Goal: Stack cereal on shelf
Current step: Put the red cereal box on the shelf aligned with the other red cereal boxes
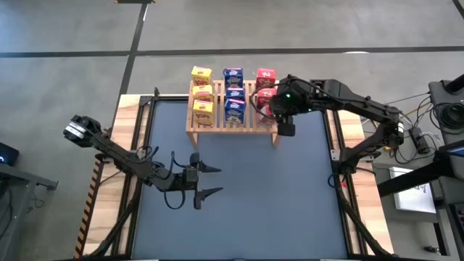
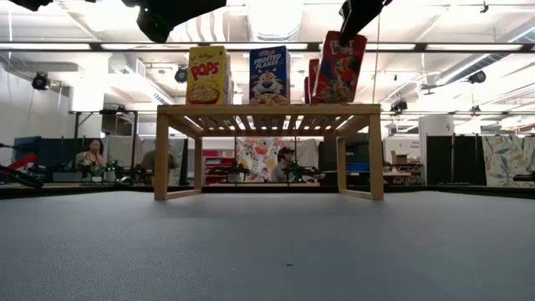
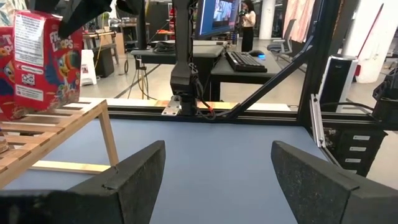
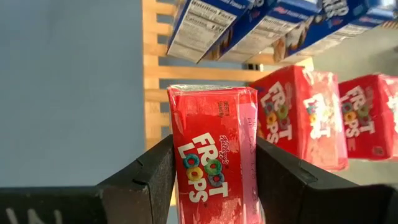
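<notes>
The light wooden shelf (image 1: 217, 125) stands at the table's far side. Yellow boxes (image 1: 202, 92) and blue boxes (image 1: 233, 93) stand in rows on its slats, and two red boxes (image 1: 265, 75) stand at its right end. My right gripper (image 1: 275, 109) is over the shelf's near right corner, shut on a third red box (image 4: 214, 155). That box shows tilted in the low view (image 2: 338, 67). My left gripper (image 1: 212, 181) hangs open over the blue mat, well short of the shelf, holding nothing. My right gripper pinches the red box between its two fingers (image 4: 149, 180), one on each side of the box with a narrow printed face toward the wrist camera. It comes from above at the box's upper end (image 2: 351, 38). The box leans, its lower end (image 3: 18, 112) at the slats.
The blue mat (image 1: 290, 203) in front of the shelf is bare. Wooden table borders and black frame rails (image 1: 341, 167) run along both sides. Beyond the table are desks, monitors and people (image 2: 90, 155) in the room.
</notes>
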Robot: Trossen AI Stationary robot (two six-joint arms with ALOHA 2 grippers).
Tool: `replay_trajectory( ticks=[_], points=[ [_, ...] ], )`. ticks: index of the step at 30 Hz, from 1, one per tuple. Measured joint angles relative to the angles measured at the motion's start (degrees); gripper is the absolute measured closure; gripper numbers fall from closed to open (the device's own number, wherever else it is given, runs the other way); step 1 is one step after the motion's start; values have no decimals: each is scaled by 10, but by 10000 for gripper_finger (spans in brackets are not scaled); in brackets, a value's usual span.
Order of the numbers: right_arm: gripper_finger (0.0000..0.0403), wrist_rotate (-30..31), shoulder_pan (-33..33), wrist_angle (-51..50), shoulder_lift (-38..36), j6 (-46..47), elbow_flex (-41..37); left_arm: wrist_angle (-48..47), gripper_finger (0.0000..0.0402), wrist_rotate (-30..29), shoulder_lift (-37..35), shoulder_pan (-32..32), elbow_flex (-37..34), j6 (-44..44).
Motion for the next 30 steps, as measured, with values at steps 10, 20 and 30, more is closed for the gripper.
replay_trajectory(
  ticks=[10,20,30],
  points=[
    [225,-5,-6,-23,25,0,18,0,125,2,0,0,0,0],
    [224,-19,-8,-22,29,-1,18,0,125,2,0,0,0,-6],
    [156,-19,-11,5,30,-5,18,2,125,3,0,0,0,-6]
  ],
)
